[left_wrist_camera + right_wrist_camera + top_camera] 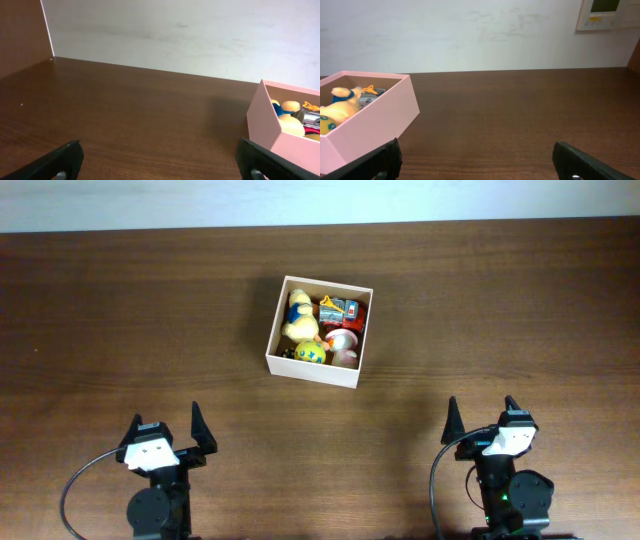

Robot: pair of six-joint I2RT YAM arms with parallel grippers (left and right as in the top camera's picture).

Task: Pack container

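Observation:
The container [311, 370] is a square shallow box with pink walls at the middle of the brown table. Inside lie a yellow duck toy [298, 316], a red toy [341, 310], a yellow ball-like toy [310, 352] and a pink-white toy [343, 345]. My left gripper [166, 431] is open and empty near the front edge, left of the container. My right gripper [482, 422] is open and empty near the front edge, right of it. The container shows at the right of the left wrist view [270, 127] and at the left of the right wrist view [380, 120].
A white wall [320, 200] runs along the table's far edge. A wall panel [607, 14] hangs at the upper right in the right wrist view. Bare brown tabletop [130, 330] lies all round the container.

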